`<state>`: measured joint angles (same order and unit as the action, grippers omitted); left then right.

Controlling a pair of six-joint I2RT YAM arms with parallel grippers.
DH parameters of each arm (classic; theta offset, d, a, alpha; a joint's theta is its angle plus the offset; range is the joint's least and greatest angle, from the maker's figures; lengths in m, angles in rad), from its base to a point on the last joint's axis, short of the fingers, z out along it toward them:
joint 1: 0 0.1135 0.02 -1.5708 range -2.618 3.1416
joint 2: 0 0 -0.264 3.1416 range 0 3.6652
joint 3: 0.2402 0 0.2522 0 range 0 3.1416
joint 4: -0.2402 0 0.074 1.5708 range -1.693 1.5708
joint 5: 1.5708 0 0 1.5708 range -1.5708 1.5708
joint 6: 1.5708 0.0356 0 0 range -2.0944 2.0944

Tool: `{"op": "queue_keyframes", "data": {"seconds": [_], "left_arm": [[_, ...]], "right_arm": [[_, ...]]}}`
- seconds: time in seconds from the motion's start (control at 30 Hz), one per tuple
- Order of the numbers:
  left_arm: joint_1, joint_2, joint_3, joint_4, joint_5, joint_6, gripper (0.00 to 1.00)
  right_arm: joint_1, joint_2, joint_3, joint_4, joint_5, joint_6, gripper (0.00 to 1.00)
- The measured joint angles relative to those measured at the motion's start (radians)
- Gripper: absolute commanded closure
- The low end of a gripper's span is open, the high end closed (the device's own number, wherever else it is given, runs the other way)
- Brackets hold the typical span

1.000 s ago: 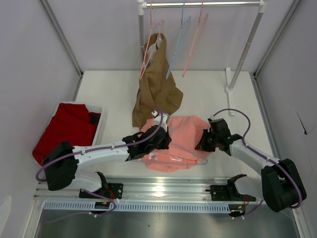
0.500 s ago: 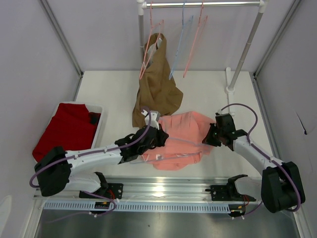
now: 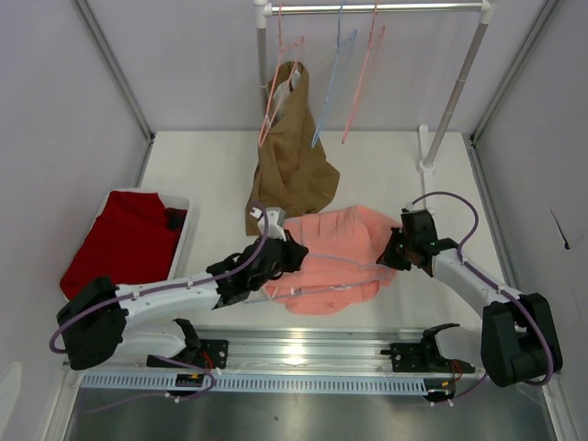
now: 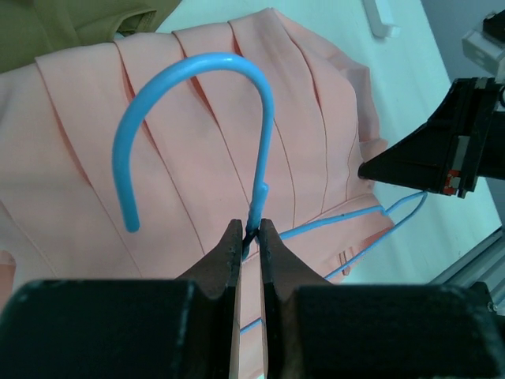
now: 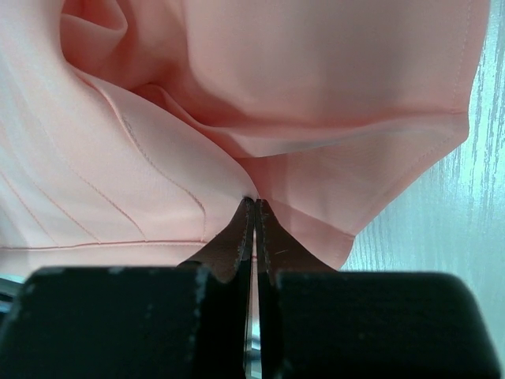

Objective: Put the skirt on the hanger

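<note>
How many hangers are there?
4: on the rail, pink hanger with brown garment, blue hanger, second pink hanger; on the skirt, the hanger in the left end effector.

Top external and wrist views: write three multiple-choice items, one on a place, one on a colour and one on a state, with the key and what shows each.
1. The dark red cloth lies:
A. in the white bin
B. hanging up at the back
C. at the far right

2. The hanger in the left gripper is:
A. pink
B. blue
C. white

3. The right gripper is:
A. open
B. shut on the skirt
C. shut on nothing

Key:
1. A, the top view shows the cloth filling the bin at the table's left.
2. B, the left wrist view shows a blue hook above the closed gripper.
3. B, the right wrist view shows salmon fabric pinched in the closed gripper.
</note>
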<state>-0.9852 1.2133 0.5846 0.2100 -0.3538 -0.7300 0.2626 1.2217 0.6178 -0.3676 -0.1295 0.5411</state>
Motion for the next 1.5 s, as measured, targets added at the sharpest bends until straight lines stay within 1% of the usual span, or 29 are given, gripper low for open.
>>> {"op": "queue_keyframes", "data": {"seconds": [0.13,0.27,0.5,0.57,0.63,0.67,0.7,0.77,0.8,0.83,0.87,0.93,0.97,1.0,1.03,1.07,1.17,1.23,1.33,1.4,1.5], "left_arm": [[0.001,-0.065,-0.039,0.028,-0.010,-0.005,1.00],[0.004,-0.087,-0.049,0.027,-0.037,-0.014,1.00],[0.026,-0.082,-0.017,-0.051,-0.143,-0.095,1.00],[0.037,-0.065,0.002,-0.090,-0.179,-0.116,1.00],[0.043,-0.037,0.027,-0.127,-0.203,-0.138,1.00],[0.043,-0.025,0.039,-0.143,-0.210,-0.145,1.00],[0.043,-0.011,0.053,-0.155,-0.216,-0.151,1.00],[0.043,0.011,0.073,-0.170,-0.223,-0.154,1.00],[0.043,0.017,0.076,-0.172,-0.225,-0.154,1.00],[0.043,0.020,0.076,-0.173,-0.227,-0.153,1.00],[0.043,0.022,0.076,-0.173,-0.227,-0.153,1.00],[0.043,0.024,0.076,-0.168,-0.227,-0.152,1.00],[0.043,0.024,0.076,-0.164,-0.227,-0.150,1.00],[0.043,0.024,0.073,-0.154,-0.226,-0.145,1.00],[0.043,0.023,0.069,-0.146,-0.225,-0.141,1.00],[0.043,0.023,0.065,-0.141,-0.224,-0.135,1.00],[0.043,0.023,0.062,-0.129,-0.219,-0.122,1.00],[0.043,0.023,0.062,-0.122,-0.219,-0.113,1.00],[0.043,0.024,0.062,-0.119,-0.215,-0.103,1.00],[0.044,0.024,0.062,-0.116,-0.213,-0.099,1.00],[0.044,0.027,0.062,-0.115,-0.211,-0.098,1.00]], "right_arm": [[-0.009,0.005,0.000,0.007,-0.012,0.002,1.00],[-0.012,0.006,-0.001,0.018,-0.020,0.006,1.00],[-0.018,-0.004,-0.029,0.029,-0.016,0.010,1.00],[-0.021,-0.012,-0.038,0.029,-0.008,0.012,0.98],[-0.024,-0.026,-0.047,0.031,-0.007,0.016,0.91],[-0.025,-0.035,-0.052,0.030,-0.007,0.019,0.85],[-0.025,-0.043,-0.055,0.031,-0.007,0.022,0.82],[-0.025,-0.064,-0.064,0.029,0.003,0.026,0.74],[-0.026,-0.074,-0.066,0.027,0.008,0.027,0.63],[-0.027,-0.087,-0.069,0.025,0.011,0.029,0.56],[-0.027,-0.100,-0.070,0.021,0.016,0.030,0.45],[-0.026,-0.142,-0.070,0.008,0.022,0.032,0.41],[-0.021,-0.161,-0.070,0.002,0.027,0.028,0.42],[-0.016,-0.186,-0.070,-0.008,0.034,0.027,0.46],[-0.007,-0.215,-0.069,-0.023,0.043,0.027,0.50],[0.004,-0.235,-0.069,-0.034,0.049,0.026,0.59],[0.074,-0.298,-0.059,-0.077,0.080,0.031,0.68],[0.144,-0.325,-0.050,-0.095,0.093,0.031,0.71],[0.292,-0.326,-0.045,-0.101,0.131,0.037,0.72],[0.402,-0.299,-0.041,-0.103,0.162,0.044,0.73],[0.525,-0.229,-0.031,-0.102,0.202,0.055,0.73]]}}
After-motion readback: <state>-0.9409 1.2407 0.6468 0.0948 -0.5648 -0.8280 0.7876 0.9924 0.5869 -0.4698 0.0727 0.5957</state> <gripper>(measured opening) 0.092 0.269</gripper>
